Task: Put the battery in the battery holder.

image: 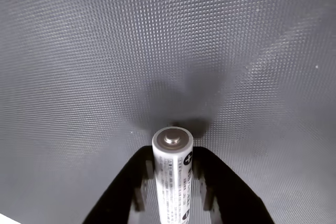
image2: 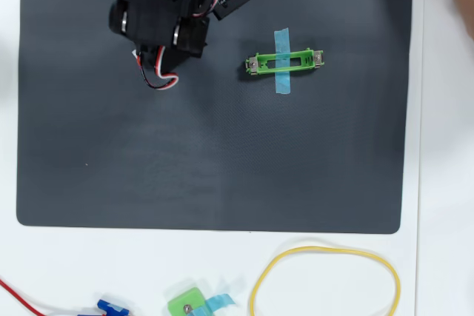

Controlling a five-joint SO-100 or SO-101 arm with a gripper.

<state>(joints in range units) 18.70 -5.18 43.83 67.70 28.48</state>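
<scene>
Black claw [image: 173, 192] is clamped on the silver-white cylinder battery [image: 172, 177]; long green plastic battery holder [image2: 285, 62] lies probably rightward of it overhead, long axis left-right.

One battery [image: 172, 174] shows in the wrist view. From overhead: one battery holder [image2: 285, 62], one dark mat [image2: 222, 153], one yellow rubber band [image2: 326, 280], one small green block [image2: 189, 303], one red wire [image2: 22, 297], one blue clip [image2: 112, 306].

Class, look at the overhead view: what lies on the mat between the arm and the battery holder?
Nothing: in the overhead view, the dark mat between the arm and the battery holder is bare.
</scene>
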